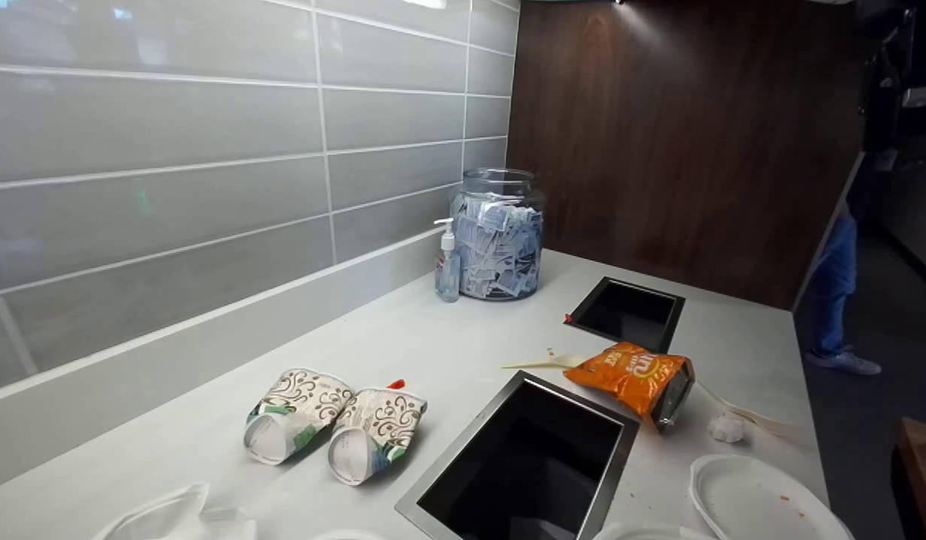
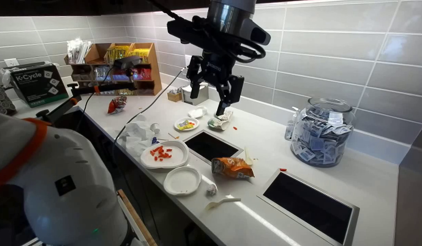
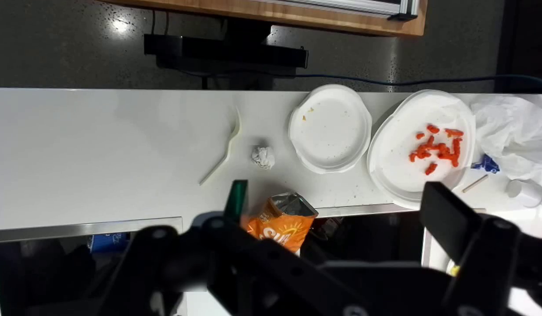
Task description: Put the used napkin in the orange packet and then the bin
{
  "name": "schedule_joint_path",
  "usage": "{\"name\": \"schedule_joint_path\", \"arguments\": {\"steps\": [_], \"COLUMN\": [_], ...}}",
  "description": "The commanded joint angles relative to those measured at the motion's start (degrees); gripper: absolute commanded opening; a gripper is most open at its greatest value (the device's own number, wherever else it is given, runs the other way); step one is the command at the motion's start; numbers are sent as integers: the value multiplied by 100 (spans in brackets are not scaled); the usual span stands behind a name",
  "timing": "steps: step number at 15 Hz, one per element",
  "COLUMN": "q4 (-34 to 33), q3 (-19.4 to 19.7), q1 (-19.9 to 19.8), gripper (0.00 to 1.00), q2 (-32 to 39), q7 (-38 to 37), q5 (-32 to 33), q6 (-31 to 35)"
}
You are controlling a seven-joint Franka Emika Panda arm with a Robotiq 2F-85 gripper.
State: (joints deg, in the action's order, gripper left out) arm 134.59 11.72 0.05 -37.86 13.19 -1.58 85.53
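Observation:
A small crumpled white napkin (image 1: 726,428) lies on the counter in both exterior views (image 2: 211,190) and in the wrist view (image 3: 263,157). The orange packet (image 1: 629,375) lies on its side near it, its silvery mouth open toward the napkin's side. The packet also shows in an exterior view (image 2: 233,167) and the wrist view (image 3: 285,228), at the corner of a bin opening (image 1: 463,441). A second bin opening (image 2: 355,218) is farther along the counter. My gripper (image 2: 208,102) is open and empty, high above the counter; in the wrist view its fingers (image 3: 336,193) are wide apart.
White plates (image 3: 330,128), one with red snacks (image 2: 169,150), stand near the front edge. A plastic fork (image 2: 222,202) lies by the napkin. Two paper cups (image 1: 376,435) lie beside the bin opening. A glass jar (image 1: 500,240) and a pump bottle (image 1: 448,266) stand by the wall.

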Motion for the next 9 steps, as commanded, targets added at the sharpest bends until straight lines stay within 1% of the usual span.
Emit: {"name": "schedule_joint_path", "arguments": {"steps": [1, 5, 7, 9], "q4": [134, 802, 1156, 1519], "q3": [-209, -507, -587, -601], "q1": [-267, -540, -569, -535], "gripper": [100, 100, 100, 100], "q2": [91, 50, -29, -72], "q7": [-321, -1182, -1327, -1299], "q5": [98, 152, 82, -15], "q6": [165, 959, 1340, 1665]}}
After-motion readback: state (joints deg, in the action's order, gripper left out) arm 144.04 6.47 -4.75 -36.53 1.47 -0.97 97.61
